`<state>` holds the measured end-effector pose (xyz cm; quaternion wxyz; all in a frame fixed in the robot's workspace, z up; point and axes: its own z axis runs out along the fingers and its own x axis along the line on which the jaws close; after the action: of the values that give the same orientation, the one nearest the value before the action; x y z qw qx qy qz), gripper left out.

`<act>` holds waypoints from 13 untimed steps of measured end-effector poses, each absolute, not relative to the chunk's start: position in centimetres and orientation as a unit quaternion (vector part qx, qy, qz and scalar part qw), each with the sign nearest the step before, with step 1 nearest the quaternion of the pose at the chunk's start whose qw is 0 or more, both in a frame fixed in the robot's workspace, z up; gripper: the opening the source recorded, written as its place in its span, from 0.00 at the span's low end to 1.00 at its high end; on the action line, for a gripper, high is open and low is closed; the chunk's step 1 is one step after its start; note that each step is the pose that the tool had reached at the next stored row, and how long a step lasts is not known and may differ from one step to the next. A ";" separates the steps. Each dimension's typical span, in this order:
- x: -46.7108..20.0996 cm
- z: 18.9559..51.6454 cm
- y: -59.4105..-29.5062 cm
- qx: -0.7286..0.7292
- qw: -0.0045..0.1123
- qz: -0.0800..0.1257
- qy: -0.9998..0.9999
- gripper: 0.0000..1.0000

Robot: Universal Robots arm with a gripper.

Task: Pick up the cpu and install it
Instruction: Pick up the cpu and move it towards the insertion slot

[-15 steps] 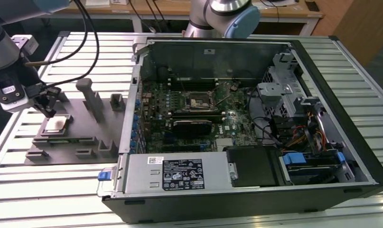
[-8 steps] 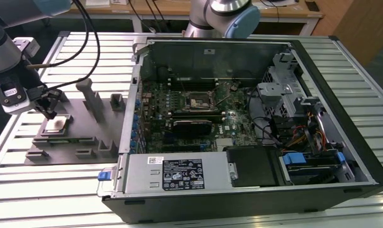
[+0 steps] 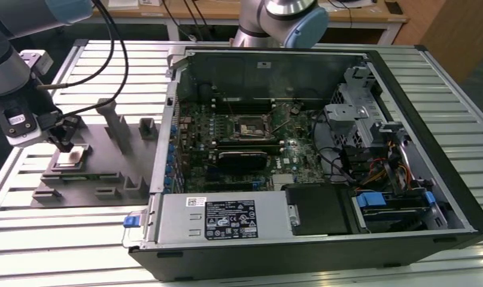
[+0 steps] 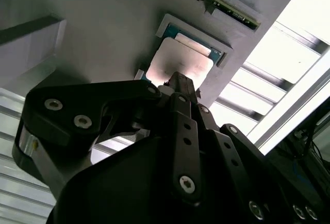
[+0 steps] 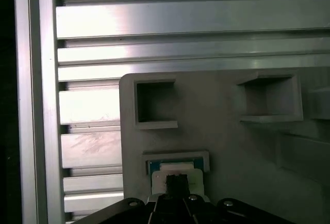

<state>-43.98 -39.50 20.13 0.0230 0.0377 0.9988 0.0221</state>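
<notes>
Holding nothing above the cpu (image 4: 183, 61), the tool (image 4: 178, 78) is closed almost fully.

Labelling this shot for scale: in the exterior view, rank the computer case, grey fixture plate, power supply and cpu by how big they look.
Largest to smallest:
1. computer case
2. grey fixture plate
3. power supply, not far behind the plate
4. cpu, by far the smallest
</notes>
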 end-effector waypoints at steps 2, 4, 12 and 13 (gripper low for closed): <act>-44.0 20.0 -39.6 0.038 0.023 0.022 0.999 0.11; -43.9 19.9 -39.7 0.038 0.022 0.022 0.999 0.11; -43.7 19.7 -39.8 0.038 0.022 0.022 0.999 0.11; -43.7 19.7 -39.8 0.038 0.022 0.022 0.999 0.11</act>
<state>-43.69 -39.77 19.73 0.0219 0.0377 0.9988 0.0220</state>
